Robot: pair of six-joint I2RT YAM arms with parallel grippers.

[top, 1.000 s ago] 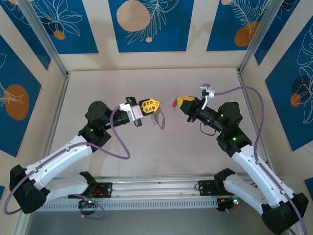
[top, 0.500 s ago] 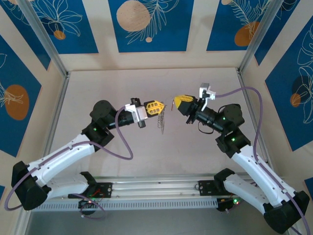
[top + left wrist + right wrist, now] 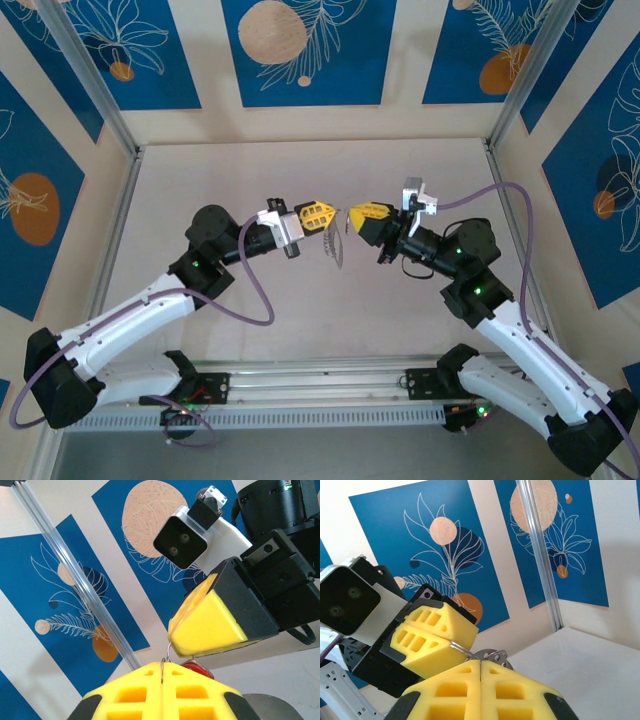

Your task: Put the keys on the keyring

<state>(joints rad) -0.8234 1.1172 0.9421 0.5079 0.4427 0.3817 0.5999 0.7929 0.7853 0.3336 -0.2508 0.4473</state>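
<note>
Pale tabletop, walled by blue leaf-print panels, lies under two claws meeting mid-air at frame centre. The left gripper is clamped tight on the thin grey-silver oval metal keyring, which dangles below. The right gripper pinches the tiny red-headed silver key. Best hold the loop steady and ease the blade in slowly.

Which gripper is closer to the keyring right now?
Left. The left gripper is shut on the keyring, which hangs from its fingertips; the right gripper, carrying the red key, sits just beside the loop's top.
</note>
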